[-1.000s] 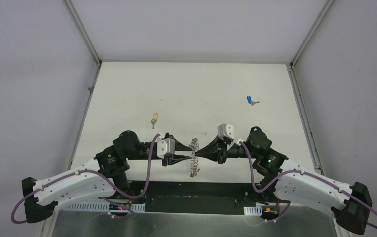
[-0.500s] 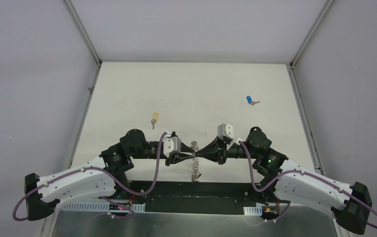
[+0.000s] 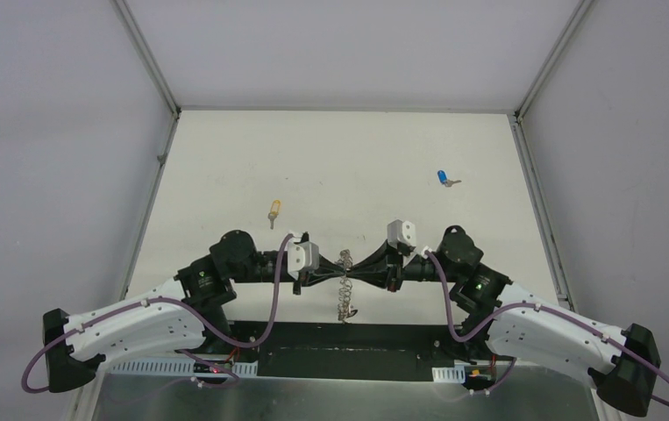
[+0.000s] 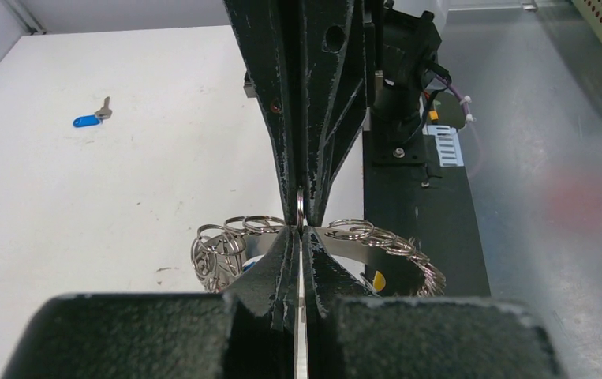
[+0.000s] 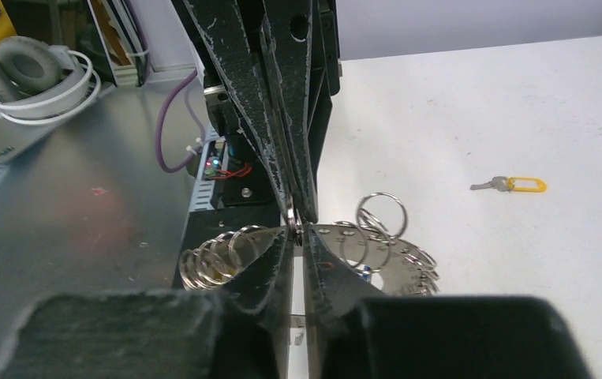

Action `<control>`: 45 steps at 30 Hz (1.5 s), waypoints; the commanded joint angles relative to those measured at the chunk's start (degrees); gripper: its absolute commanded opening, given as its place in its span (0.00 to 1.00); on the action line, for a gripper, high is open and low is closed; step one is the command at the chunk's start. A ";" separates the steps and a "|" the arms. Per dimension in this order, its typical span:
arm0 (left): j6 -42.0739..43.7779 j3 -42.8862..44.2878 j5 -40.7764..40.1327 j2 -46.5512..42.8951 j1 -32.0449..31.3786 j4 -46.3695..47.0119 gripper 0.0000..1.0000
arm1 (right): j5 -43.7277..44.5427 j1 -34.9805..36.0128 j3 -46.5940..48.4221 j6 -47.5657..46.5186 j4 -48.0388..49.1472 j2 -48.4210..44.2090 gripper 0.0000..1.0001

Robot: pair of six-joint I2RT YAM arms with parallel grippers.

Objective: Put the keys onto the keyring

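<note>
Nearest me, under my wrists, sits the black base plate (image 3: pixel 348 338). Beside it is a bare metal sheet (image 5: pixel 69 205), with white headphones (image 5: pixel 33 75) lying out past my left arm. My left gripper (image 3: pixel 332 279) and right gripper (image 3: pixel 354 274) meet tip to tip, so each stands squarely in the other's way ahead. The left is clamped tight and the right is starting to open on the same loop of the keyring (image 3: pixel 344 288), whose coiled rings droop below the tips and spread to either side. Beyond my left gripper, well apart on the white table (image 3: pixel 357 158), lies the yellow-headed key (image 3: pixel 274 211). Farther off, beyond my right gripper and outward of it, lies the blue-headed key (image 3: pixel 443 178).
</note>
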 commanded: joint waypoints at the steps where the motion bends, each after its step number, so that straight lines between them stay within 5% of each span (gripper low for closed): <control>1: 0.08 1.96 -2.84 -1.87 -0.38 0.95 0.00 | 1.98 0.28 1.59 0.36 0.80 -1.75 0.24; 5: 1.61 5.34 -5.21 -1.48 -0.37 -8.95 0.00 | 3.39 0.34 2.47 -0.59 -3.15 -3.00 0.56; 13: 6.46 16.15 -5.14 4.49 -0.36 -28.50 0.00 | 4.76 0.29 3.31 -3.64 -7.37 -4.47 0.65; 28: 7.38 39.30 -6.68 22.50 -0.39 -53.76 0.00 | 0.30 0.37 4.59 0.27 3.97 6.52 0.45; 45: 6.45 42.32 -3.77 26.44 -0.37 -55.43 0.00 | -2.60 1.08 4.88 0.92 7.54 9.37 0.21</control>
